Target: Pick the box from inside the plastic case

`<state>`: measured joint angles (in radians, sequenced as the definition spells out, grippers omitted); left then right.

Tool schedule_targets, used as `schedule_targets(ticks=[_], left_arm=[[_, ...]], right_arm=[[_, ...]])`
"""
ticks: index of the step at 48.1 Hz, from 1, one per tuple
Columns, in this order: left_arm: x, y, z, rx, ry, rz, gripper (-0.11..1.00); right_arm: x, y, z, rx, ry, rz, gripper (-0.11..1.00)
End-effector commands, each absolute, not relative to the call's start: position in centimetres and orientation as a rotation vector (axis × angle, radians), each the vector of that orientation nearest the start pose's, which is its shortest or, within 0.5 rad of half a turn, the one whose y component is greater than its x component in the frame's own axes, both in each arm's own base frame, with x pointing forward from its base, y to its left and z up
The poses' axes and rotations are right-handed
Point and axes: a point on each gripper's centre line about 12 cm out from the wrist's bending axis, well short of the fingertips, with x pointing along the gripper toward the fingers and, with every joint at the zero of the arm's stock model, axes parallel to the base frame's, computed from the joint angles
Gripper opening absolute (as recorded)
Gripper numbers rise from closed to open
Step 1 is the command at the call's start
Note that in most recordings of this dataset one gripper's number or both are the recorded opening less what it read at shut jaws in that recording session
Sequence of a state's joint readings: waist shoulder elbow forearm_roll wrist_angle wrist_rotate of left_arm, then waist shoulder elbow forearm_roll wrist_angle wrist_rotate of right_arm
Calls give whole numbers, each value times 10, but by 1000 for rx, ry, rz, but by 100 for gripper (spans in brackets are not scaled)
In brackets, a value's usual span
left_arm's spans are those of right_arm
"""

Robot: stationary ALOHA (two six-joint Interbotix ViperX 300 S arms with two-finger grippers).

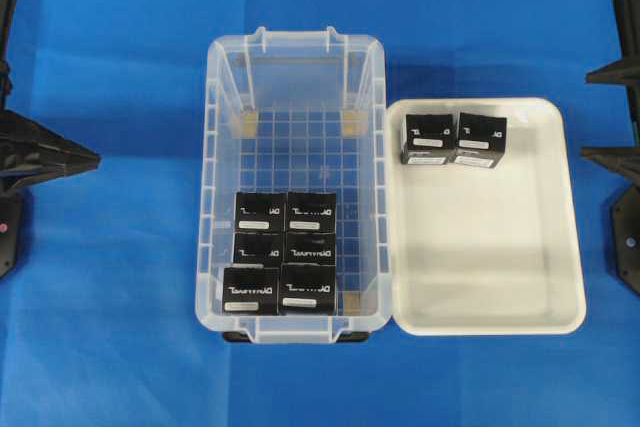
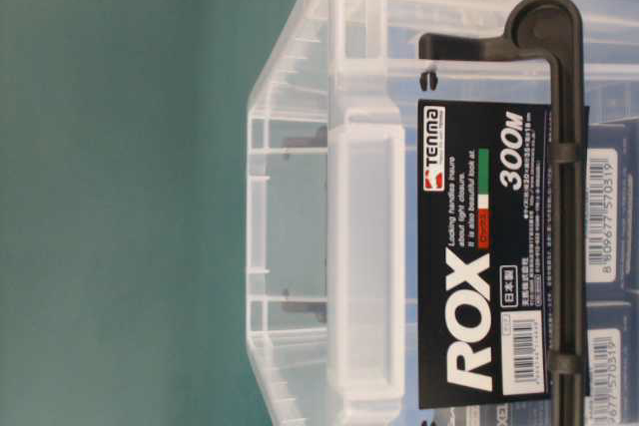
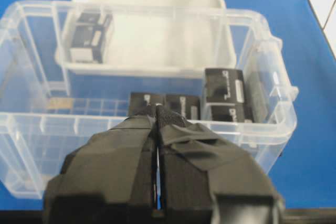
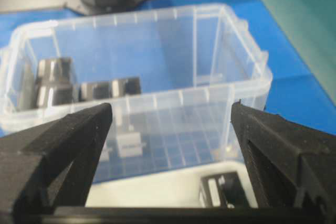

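Looking down, the plastic case (image 1: 296,182) held six black boxes (image 1: 283,254) clustered at its near end, with two more in the white tray (image 1: 487,277) beside it. At table level, the case's ROX label (image 2: 481,256) showed on the right of the view. The left gripper (image 3: 156,114) was pressed together; the right gripper (image 4: 171,116) stood spread wide, empty.

The plastic case (image 1: 296,182) sits at the middle of the tabletop (image 1: 110,327), with the tray (image 1: 487,277) touching its right side in the overhead view. Six boxes (image 1: 281,252) lie in the case, packed in two columns of three at its near end; the far half of its floor is bare. Two more boxes (image 1: 453,139) stand side by side, touching, in the tray's far left corner. The left hand (image 1: 92,158) and the right hand (image 1: 590,113) sit at opposite edges, well apart from both containers.
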<state>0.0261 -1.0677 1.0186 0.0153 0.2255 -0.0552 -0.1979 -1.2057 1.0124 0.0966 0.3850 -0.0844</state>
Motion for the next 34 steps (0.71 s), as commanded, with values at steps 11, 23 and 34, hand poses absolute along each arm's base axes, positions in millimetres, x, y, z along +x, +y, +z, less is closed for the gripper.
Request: schedule_targets(ticks=[11, 23, 34], left_arm=[[183, 4, 329, -31, 145, 24, -2], [183, 4, 328, -31, 148, 24, -2], [184, 4, 327, -28, 156, 26, -2]], right_arm=[[127, -19, 312, 63, 271, -146, 97], [124, -18, 308, 72, 251, -149, 97], [124, -20, 302, 97, 255, -161, 97]])
